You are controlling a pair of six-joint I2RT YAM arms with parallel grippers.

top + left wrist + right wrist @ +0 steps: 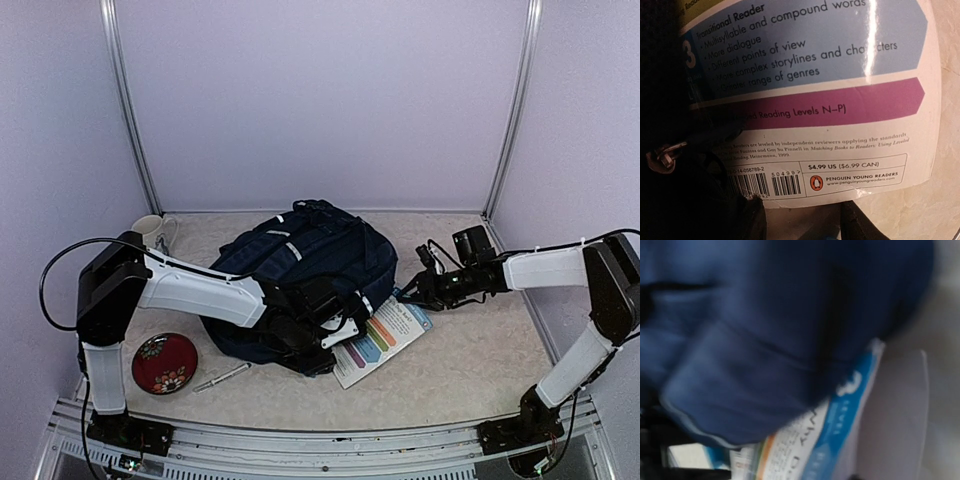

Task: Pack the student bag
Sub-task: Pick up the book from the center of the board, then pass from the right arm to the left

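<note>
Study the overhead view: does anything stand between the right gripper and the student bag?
Nothing visible does. The right gripper sits right beside the student bag, at a corner of the book that the bag partly hides.

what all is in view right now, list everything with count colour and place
student bag: one, navy blue, middle of the table
book: one, white with coloured bands, poking out at the bag's front right
mug: one, white, back left
dish: one, red with flowers, front left
pen: one, light grey, beside the dish
table: one, speckled beige
left gripper: one, black, at the bag's front edge
right gripper: one, black, by the book's far corner
</note>
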